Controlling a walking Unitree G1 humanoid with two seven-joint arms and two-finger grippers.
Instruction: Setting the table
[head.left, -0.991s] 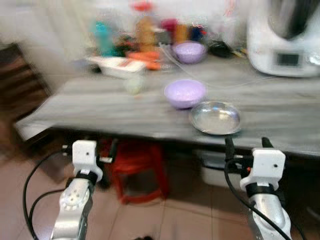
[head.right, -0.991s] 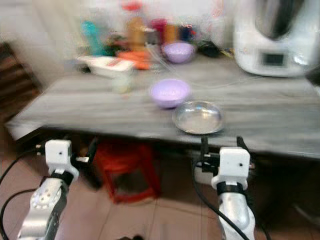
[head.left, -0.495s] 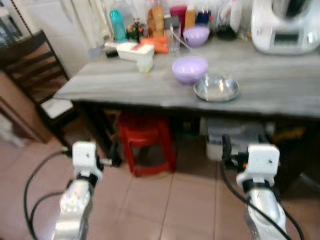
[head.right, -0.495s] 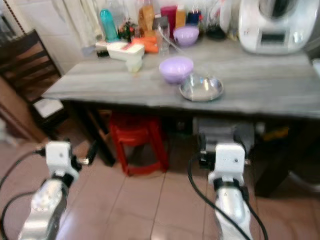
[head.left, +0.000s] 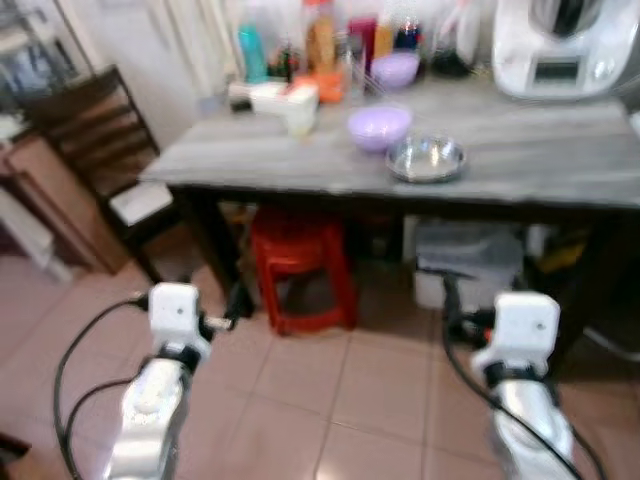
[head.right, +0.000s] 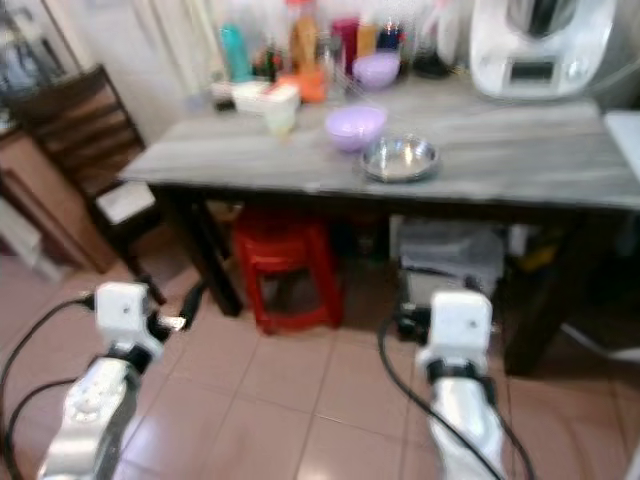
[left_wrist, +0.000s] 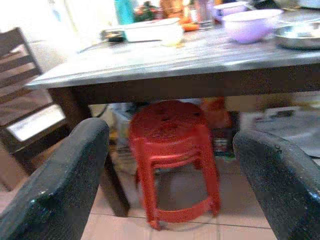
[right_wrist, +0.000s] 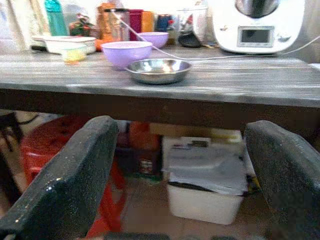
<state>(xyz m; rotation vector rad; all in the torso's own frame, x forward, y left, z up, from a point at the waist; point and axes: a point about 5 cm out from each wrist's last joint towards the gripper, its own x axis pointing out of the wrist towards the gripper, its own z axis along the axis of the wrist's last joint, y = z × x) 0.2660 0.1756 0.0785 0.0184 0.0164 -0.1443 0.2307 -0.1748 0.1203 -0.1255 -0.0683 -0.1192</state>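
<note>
My left gripper (left_wrist: 167, 175) and right gripper (right_wrist: 177, 175) hang wide and empty at lower frame, since the steel bowl (head.left: 426, 158) and purple bowl (head.left: 379, 126) on the surface (head.left: 540, 165) sit beyond reach.

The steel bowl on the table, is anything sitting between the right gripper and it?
Nothing visible blocks it. The right gripper hangs open, slightly above tabletop height and back from the table edge; the steel bowl sits near that edge, with the purple bowl behind it, farther from the gripper.
</note>
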